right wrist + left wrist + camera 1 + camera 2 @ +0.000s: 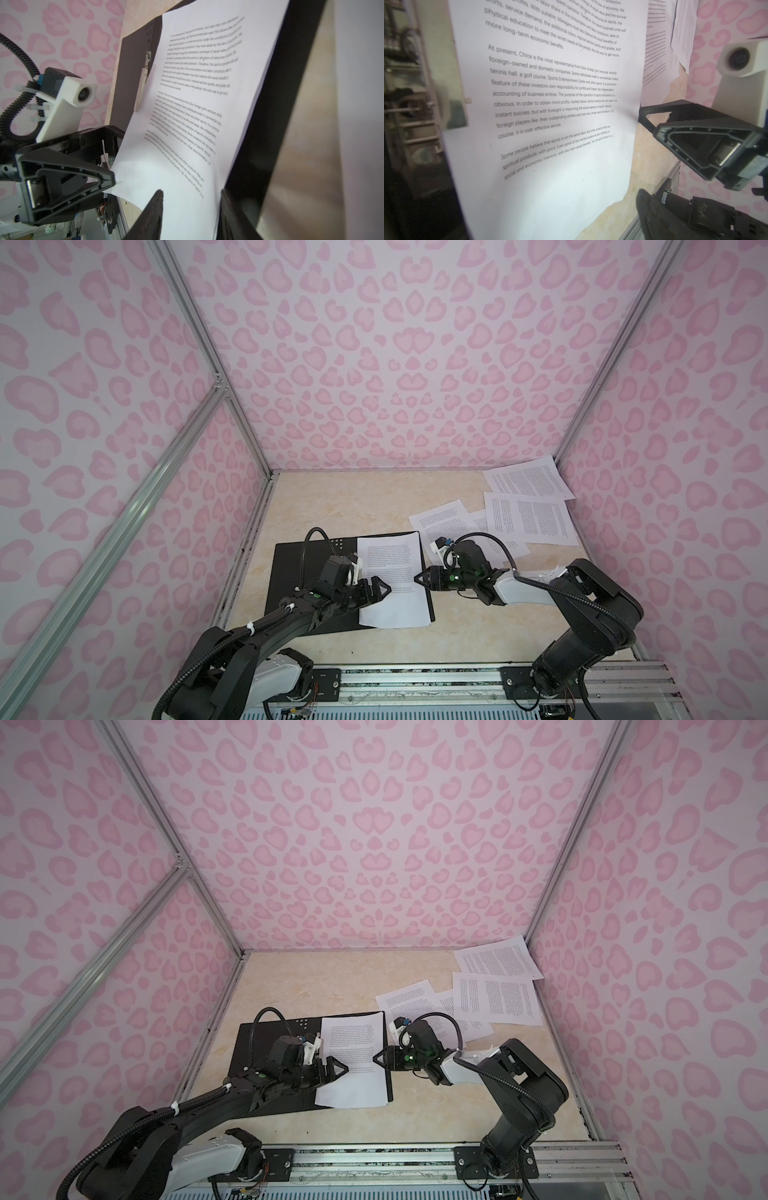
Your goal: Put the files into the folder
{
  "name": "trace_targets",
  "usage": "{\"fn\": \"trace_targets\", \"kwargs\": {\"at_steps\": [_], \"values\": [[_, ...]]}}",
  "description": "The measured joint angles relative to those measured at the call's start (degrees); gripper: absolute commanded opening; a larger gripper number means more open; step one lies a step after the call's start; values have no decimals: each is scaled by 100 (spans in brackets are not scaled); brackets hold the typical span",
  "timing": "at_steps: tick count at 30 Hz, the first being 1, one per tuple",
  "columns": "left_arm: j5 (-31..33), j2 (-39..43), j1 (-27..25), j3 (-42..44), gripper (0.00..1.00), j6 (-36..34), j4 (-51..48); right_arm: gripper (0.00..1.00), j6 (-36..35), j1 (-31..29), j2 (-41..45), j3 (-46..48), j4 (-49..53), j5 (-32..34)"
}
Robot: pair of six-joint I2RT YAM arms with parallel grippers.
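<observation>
Metal rail (415, 674) runs along the near edge of the table (353, 506), and the left arm (249, 639) and right arm (590, 614) are bolted to it. The tabletop is smooth and pale beige with faint stone-like veins.

Just past the rail, left of the middle, the folder (291, 572) lies open and flat with its black inside facing up. Printed sheets (395, 556) lie stacked on its right half, their near edge reaching slightly past the folder's. A slim metal clip (143, 83) sits along the fold, just beside the stack's left edge.

The left gripper (380, 589) is at that left edge with its fingers spread wide, holding nothing. The right gripper (419, 578) faces it from the stack's right edge. Its fingers (153, 214) stand apart, and the paper's edge runs between them with a plain gap.

Farther back on the right, loose sheets (532, 522) are scattered on the bare table, some overlapping. The last sheet (528, 481) reaches the far right corner.

Walls (415, 364) close the table in on three sides. They are white panels covered in pink blotches, held by grey metal posts (208, 344) at the corners, and they rise well above the arms.
</observation>
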State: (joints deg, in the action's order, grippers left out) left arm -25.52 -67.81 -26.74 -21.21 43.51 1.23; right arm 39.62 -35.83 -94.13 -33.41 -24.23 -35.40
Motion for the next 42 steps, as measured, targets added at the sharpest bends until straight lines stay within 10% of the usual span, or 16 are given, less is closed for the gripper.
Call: {"fn": "trace_targets", "kwargs": {"at_steps": [15,29,42], "values": [[-22,-131,-7,9,97,4,229,33,323,31,-308,101,-610,-424],[17,-46,-11,9,97,2,131,1,227,138,-341,20,-278,-208],[1064,1287,-7,-313,98,-284,-1252,0,-118,439,-195,-131,256,-192]]}}
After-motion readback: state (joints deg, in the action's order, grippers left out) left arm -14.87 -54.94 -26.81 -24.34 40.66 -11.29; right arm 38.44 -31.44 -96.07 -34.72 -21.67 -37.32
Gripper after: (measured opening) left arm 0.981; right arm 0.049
